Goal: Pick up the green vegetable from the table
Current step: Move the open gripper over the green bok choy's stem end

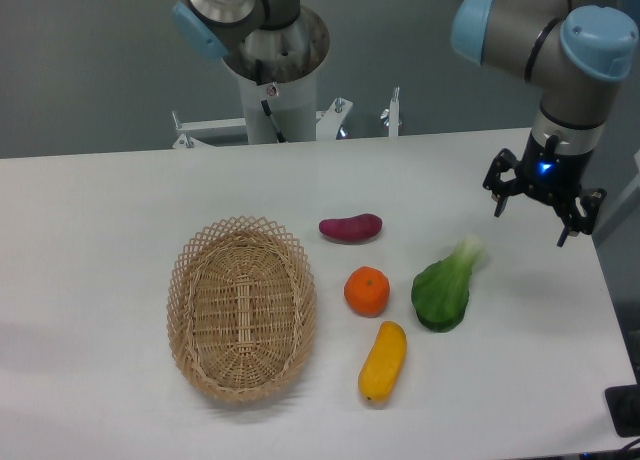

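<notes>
The green vegetable (444, 288) lies on the white table (100, 200) at the right of centre. Its dark green leaf body points toward the front and its pale stem end points to the back right. My gripper (535, 220) hangs above the table to the right of and behind the vegetable, well apart from it. Its fingers are spread and nothing is between them.
An orange (367, 291) sits just left of the vegetable. A yellow elongated fruit (383, 361) lies in front of the orange. A purple sweet potato (350, 227) lies behind it. A wicker basket (242, 307) stands at the left. The table's right edge is near my gripper.
</notes>
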You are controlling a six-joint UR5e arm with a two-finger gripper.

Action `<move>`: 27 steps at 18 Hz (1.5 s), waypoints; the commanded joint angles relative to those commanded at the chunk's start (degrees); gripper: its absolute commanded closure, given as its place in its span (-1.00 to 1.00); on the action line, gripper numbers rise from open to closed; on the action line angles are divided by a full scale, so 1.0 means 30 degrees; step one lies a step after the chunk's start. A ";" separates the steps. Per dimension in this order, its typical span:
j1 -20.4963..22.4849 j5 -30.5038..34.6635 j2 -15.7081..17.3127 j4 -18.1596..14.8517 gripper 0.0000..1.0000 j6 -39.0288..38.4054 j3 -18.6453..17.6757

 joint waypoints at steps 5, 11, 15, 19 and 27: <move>0.0029 -0.0029 0.0146 0.0380 -1.00 -0.0146 -0.0439; 0.0000 0.0029 0.0351 0.0410 -1.00 -0.0175 -0.1287; 0.0000 0.0000 0.0703 0.1987 -1.00 -0.0235 -0.2895; 0.0029 0.0058 0.0879 0.3601 -1.00 0.0000 -0.4801; -0.0293 0.2109 0.0238 0.5767 -1.00 -0.0058 -0.6737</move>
